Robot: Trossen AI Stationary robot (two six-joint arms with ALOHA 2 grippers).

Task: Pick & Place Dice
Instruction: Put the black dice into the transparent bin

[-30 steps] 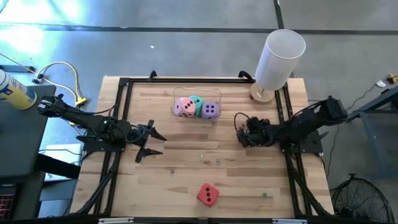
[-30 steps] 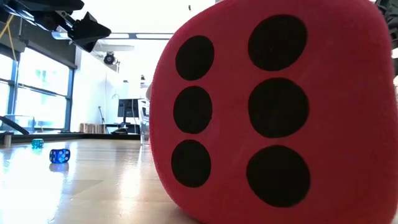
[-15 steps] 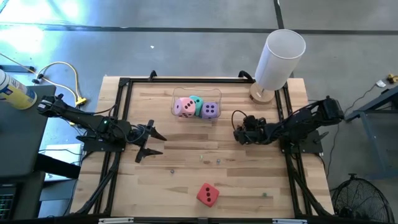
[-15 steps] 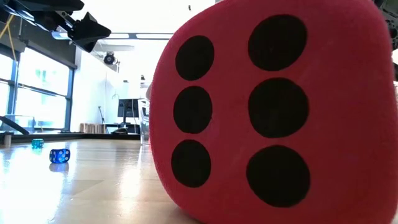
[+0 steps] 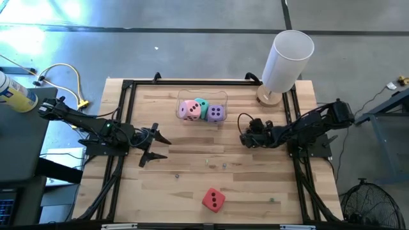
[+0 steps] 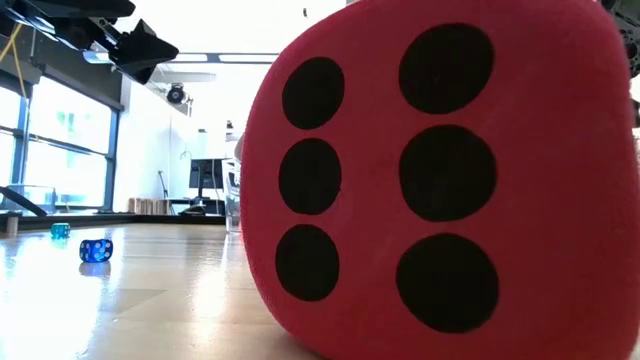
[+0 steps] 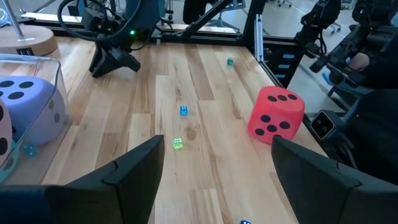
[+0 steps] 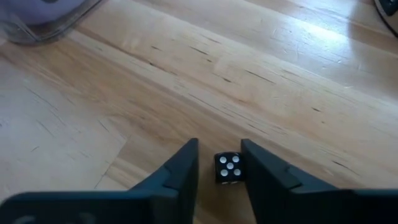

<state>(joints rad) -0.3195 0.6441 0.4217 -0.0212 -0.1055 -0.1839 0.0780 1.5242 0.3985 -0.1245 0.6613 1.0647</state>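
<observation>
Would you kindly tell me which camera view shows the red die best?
The left wrist view: the whole red die shows, with two pipped faces, on the table. The low view is nearly filled by its six-pip face. The high view shows it small. The right wrist view misses it.

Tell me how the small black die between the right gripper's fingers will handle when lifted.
The small black die is probably hard and light, being tiny against the right gripper. Its glossy faces could slip or pop out. If dropped, it would likely tumble across the smooth wooden table.
</observation>
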